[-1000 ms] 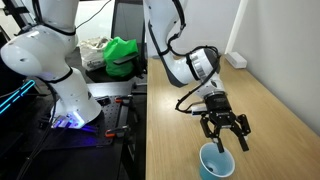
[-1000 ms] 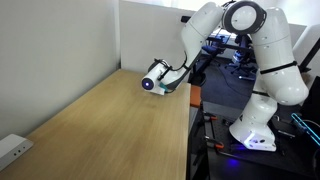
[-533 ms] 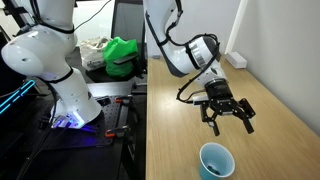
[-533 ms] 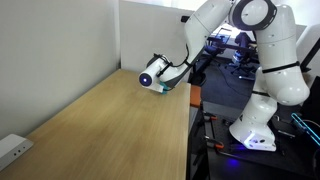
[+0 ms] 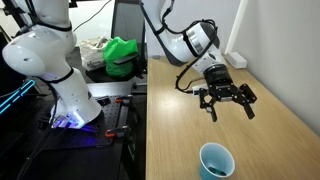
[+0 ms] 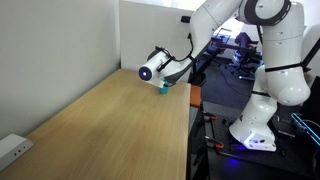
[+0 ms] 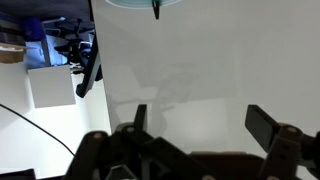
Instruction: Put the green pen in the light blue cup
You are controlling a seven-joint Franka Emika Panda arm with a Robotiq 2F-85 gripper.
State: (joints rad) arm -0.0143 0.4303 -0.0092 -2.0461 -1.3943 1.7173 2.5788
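The light blue cup (image 5: 216,160) stands upright on the wooden table (image 5: 270,130) near its front edge. It also shows in an exterior view (image 6: 165,88) and at the top edge of the wrist view (image 7: 140,3). A thin dark stick, apparently the green pen (image 7: 156,10), pokes out at the cup's rim in the wrist view; I can make it out inside the cup in an exterior view. My gripper (image 5: 228,103) is open and empty. It hangs above the table, apart from the cup and farther back, and shows in the wrist view (image 7: 200,120) too.
A white power strip (image 5: 236,60) lies at the table's far end by the wall, also seen in an exterior view (image 6: 12,148). A green cloth (image 5: 122,55) and the white base of my own arm stand beyond the table's side edge.
My open gripper has risen from just over the cup and drawn back away from it. The cup has stayed in place.
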